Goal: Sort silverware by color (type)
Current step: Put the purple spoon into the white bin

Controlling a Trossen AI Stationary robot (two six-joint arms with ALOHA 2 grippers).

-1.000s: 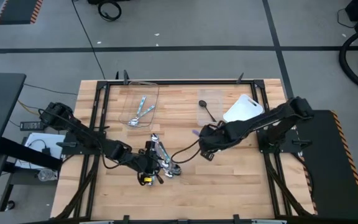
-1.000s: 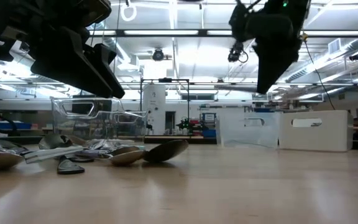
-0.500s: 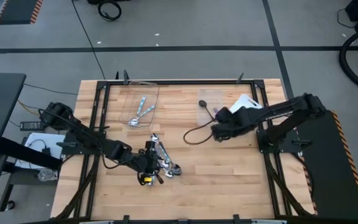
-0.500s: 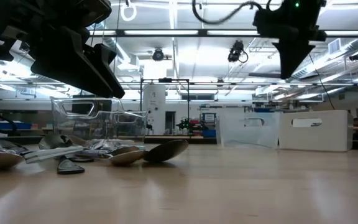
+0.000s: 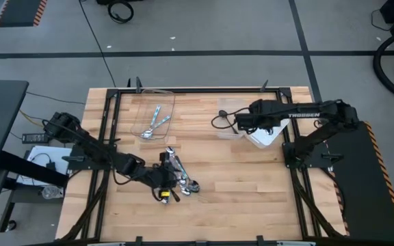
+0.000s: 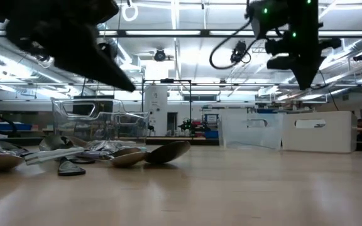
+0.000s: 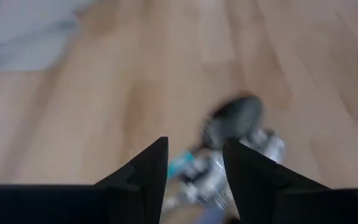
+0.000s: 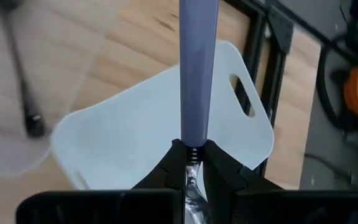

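Only the right wrist view shows what the right end effector [image 8: 192, 163] holds: its fingers [image 8: 169, 163] are pinched on a spoon [image 8: 197, 68] by its bowl end, the pale blue-grey handle pointing away from the camera. Past that handle lie a white bin [image 8: 166, 134] with a slot handle and a dark spoon [image 8: 18, 62] inside a clear container [image 8: 48, 87]. From overhead, the right end effector [image 5: 241, 123] sits over the white bin near the far right of the surface [image 5: 252, 184]; the held spoon cannot be made out from there.

The left wrist view shows the left end effector [image 7: 194, 165] with fingers [image 7: 149, 171] spread, above a dark spoon bowl [image 7: 235, 118] and shiny pieces with a trace of light blue; this view is blurred. From overhead, the left end effector [image 5: 167, 179] hangs over the loose pile of silverware [image 5: 181, 176] at the middle of the surface.

A second clear container [image 5: 157, 116] at the far left holds two spoons with light-blue handles [image 5: 156, 121]. From table height, the pile [image 6: 80, 156] lies flat: shiny silver bowls and one dark bowl [image 6: 167, 152] tilted up.

The surface is light wooden butcher block inside a black frame. Around it is grey floor with dark lines; behind it are strip ceiling lights and workshop equipment.
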